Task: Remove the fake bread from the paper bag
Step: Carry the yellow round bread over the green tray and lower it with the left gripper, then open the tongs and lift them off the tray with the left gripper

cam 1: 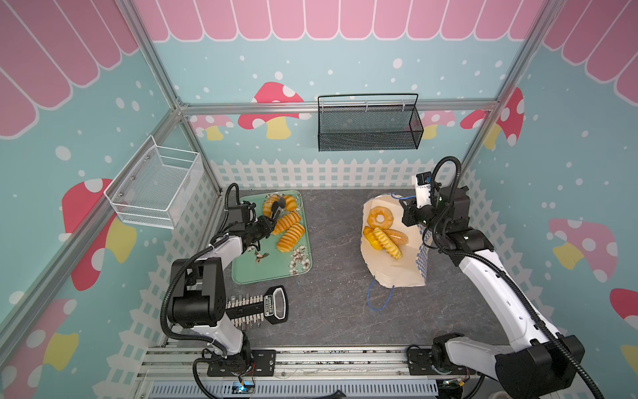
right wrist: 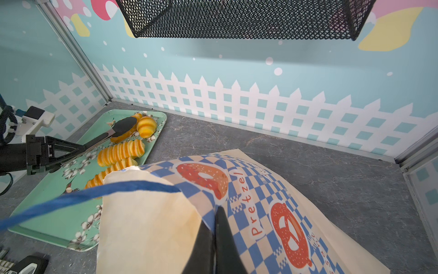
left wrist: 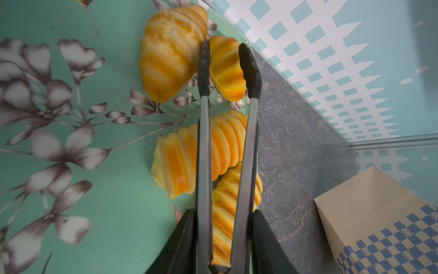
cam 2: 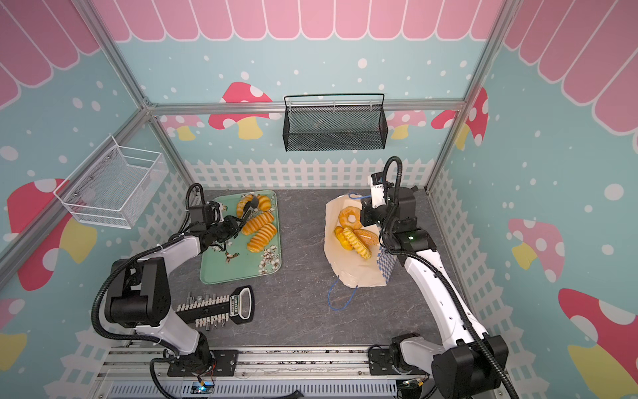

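The left gripper (left wrist: 222, 218) clamps tongs (left wrist: 203, 142) whose tips stand apart astride a small bun (left wrist: 226, 71) on the far-left tray (cam 1: 272, 273). The right gripper (right wrist: 214, 213), pressed together, pinches the paper bag (right wrist: 260, 189) wall at right. Inside it, the fake bread (cam 1: 388, 243) looks light, glossy and probably slippery, so take the ribbed loaves across the middle.

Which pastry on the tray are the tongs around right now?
The small croissant in the tray's far corner: it sits between the tongs' tips. The larger croissant lies outside them; both ribbed loaves lie nearer the left pincer.
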